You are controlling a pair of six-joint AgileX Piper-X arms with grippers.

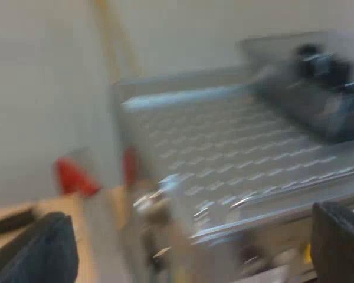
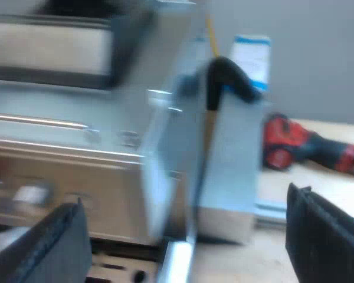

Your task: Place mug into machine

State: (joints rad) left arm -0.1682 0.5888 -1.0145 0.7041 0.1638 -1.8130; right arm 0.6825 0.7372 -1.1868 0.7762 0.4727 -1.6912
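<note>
The left gripper (image 1: 189, 215) is held spread wide, its two black fingers (image 1: 41, 250) well apart, and nothing is gripped between them. It is poised over the near edge of the espresso machine (image 1: 236, 159), whose slotted metal top is seen from above. At the far end of that top a dark, blurred shape (image 1: 324, 88) is seen, taken to be the bean hopper. Beyond the machine's corner a red object (image 1: 74, 177) lies on the wooden worktop (image 1: 62, 206); it is too smeared to be named.

The right gripper (image 2: 183, 200) is likewise held wide apart, and nothing is grasped by its fingers (image 2: 321, 236). It is pointed at a steel face of the machine (image 2: 76, 153), close to one of the machine's upright corners. Past that corner, a red and black power tool (image 2: 310, 147) is laid on the worktop (image 2: 336, 183), apart from the machine. Farther off, by the grey wall, a white box with a blue band (image 2: 251, 56) is stood upright.

Where the mug stands cannot be told from either wrist view.
</note>
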